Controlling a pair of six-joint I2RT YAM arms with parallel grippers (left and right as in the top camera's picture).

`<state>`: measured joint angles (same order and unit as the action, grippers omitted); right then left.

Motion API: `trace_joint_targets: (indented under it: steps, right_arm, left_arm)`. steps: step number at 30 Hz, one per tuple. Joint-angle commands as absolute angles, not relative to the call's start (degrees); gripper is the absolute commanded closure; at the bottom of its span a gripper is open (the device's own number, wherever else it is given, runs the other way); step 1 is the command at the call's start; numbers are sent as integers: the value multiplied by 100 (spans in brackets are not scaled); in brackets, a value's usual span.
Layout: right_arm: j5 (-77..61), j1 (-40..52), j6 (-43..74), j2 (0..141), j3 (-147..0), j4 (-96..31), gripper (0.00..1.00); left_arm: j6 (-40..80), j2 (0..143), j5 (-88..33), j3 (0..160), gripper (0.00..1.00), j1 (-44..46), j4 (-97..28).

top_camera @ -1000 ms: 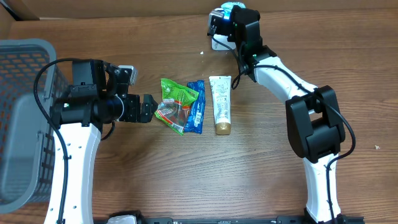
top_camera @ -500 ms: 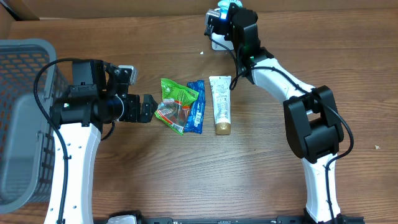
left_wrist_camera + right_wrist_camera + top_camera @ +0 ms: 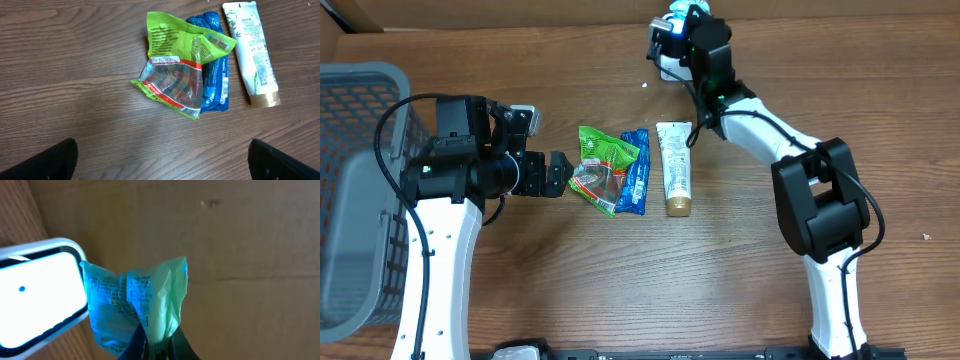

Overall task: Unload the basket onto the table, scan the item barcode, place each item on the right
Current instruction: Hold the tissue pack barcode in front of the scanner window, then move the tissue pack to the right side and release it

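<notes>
- At the far edge of the table [image 3: 570, 290], the right gripper [image 3: 155, 342] is raised, jaws pressed together on the bottom edge of a teal packet [image 3: 135, 297].
- Teal packet is crumpled and stands up from the fingers, printed side toward the wrist camera. It is off the table, held in the air.
- Scanner [image 3: 35, 300], white with a bright lit face, sits just left of the packet in the right wrist view. The packet's left edge meets the scanner's rim there; cannot tell if they touch.
- Left gripper [image 3: 558, 174] is high over the table's middle-left, jaws spread wide and holding nothing. 2 dark fingertips [image 3: 60, 160] show at the bottom corners of the left wrist view.
- 3 items lie flat in a row just ahead of the left gripper: green snack bag [image 3: 603, 165], blue packet [image 3: 636, 172], white tube [image 3: 674, 168].
- Green snack bag overlaps the blue packet's left edge.
- White tube lies just beside the blue packet with a narrow gap, gold cap toward the robot.
- Grey mesh basket [image 3: 350, 100] stands at the table's left edge, well apart from the items.
</notes>
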<state>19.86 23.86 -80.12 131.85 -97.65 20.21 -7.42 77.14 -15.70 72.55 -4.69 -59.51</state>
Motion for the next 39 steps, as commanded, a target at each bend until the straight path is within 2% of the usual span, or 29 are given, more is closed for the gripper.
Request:
trace_joint_targets:
  steps: [1, 7, 15, 18, 22, 26, 32, 39]
  right_arm:
    - [2388, 2639, -8088, 13067, -9776, 1728, 96]
    - [2589, 2847, -8053, 12643, -9776, 502, 96]
    - [2541, 3035, -7347, 11410, -9776, -1127, 96]
    - [1994, 3081, -6051, 10860, -9778, -2117, 96]
    - [399, 2982, -3146, 10173, -9778, -3542, 96]
    - [-480, 2534, -580, 9953, -9778, -4943, 96]
    - [-928, 1321, 600, 10068, -9719, -6416, 96]
    - [-913, -419, 1444, 10162, -9164, -6110, 96]
  left_arm:
    - [-661, 7719, -1636, 7251, 0, -447, -5931]
    - [-661, 7719, -1636, 7251, 0, -447, -5931]
    - [-661, 7719, -1636, 7251, 1, -447, -5931]
    - [-661, 7719, -1636, 7251, 0, -447, -5931]
    - [-661, 7719, -1636, 7251, 0, -447, -5931]
    - [-661, 7719, -1636, 7251, 0, -447, -5931]
    - [-661, 7719, -1636, 7251, 0, -447, -5931]
    - [-661, 7719, -1636, 7251, 1, -447, -5931]
